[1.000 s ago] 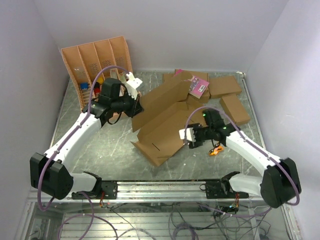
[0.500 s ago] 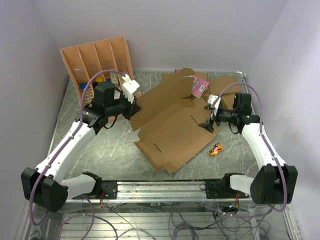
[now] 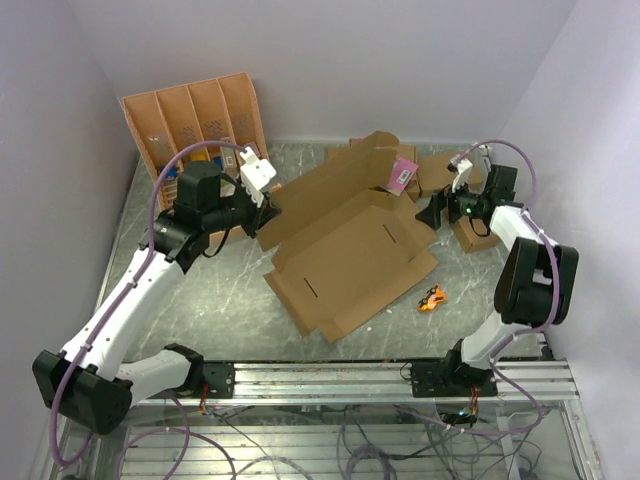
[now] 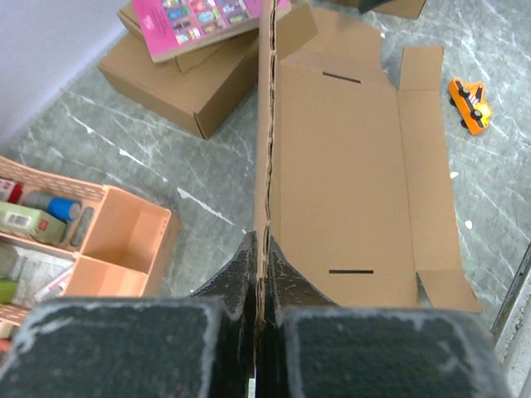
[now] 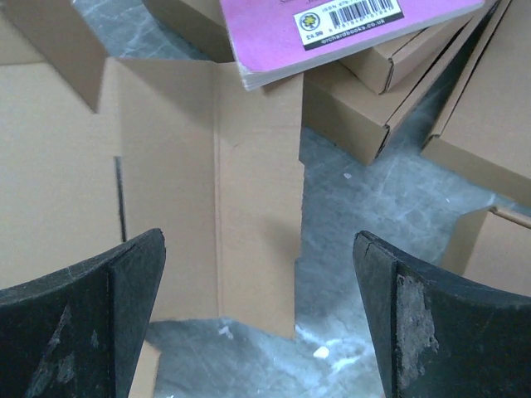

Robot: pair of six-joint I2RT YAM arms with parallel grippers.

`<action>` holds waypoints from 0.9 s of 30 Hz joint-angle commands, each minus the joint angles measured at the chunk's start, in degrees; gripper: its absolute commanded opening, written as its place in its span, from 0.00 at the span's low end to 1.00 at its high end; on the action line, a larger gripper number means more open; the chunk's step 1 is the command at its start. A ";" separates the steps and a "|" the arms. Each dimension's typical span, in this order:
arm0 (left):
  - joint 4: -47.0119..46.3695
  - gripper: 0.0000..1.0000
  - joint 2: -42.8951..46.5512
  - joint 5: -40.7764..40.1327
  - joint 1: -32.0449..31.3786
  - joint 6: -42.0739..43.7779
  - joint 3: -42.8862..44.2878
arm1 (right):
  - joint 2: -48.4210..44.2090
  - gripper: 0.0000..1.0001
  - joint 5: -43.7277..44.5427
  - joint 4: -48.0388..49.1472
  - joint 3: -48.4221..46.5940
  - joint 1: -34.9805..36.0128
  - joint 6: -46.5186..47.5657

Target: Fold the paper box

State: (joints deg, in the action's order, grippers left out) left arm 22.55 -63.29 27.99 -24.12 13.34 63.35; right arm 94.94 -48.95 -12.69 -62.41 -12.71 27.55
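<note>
Paper box, position: the paper box [image 3: 350, 250] lies opened out at the middle of the table [image 3: 200, 300], its main panel flat on the surface. One long panel on the far left side stands raised.
Paper box, details: two short slits show in the flat panel. Small flaps lie flat at the near and right ends.
Left gripper, state: the left gripper [image 4: 260, 249] is fully closed. Its fingers [image 4: 224, 290] pinch the edge of the raised panel between them.
Left gripper, contact: both pads press against the cardboard. The wrist view shows the panel running edge-on straight away from the jaws.
Right gripper, state: the right gripper [image 5: 257, 257] is spread wide and holds nothing.
Right gripper, position: its fingers [image 5: 91, 307] hang above the right end flap of the paper box. No contact with the cardboard is visible.
Neighbouring items, far right: a pink book [image 5: 332, 25] rests on small boxes [image 3: 470, 230] just beyond the paper box.
Neighbouring items, near right: an orange toy car [image 3: 432, 298] lies on the table just beside the near right flap.
Neighbouring items, far left: a compartment tray [image 3: 190, 125] leans in the corner behind the left arm.
</note>
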 commanded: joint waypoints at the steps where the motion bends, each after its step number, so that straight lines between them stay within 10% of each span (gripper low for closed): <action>1: -1.22 0.07 0.35 3.15 -0.40 2.92 5.23 | 7.28 0.93 -3.62 -2.40 -5.87 -0.69 -3.87; 27: 2.47 0.07 3.12 9.50 -0.40 6.11 8.74 | 23.31 0.67 -21.79 -4.65 -9.58 -0.74 -8.55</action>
State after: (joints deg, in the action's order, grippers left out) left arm 26.26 -61.60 34.54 -24.16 18.46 69.04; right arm 116.88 -67.00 -14.57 -70.06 -13.02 16.95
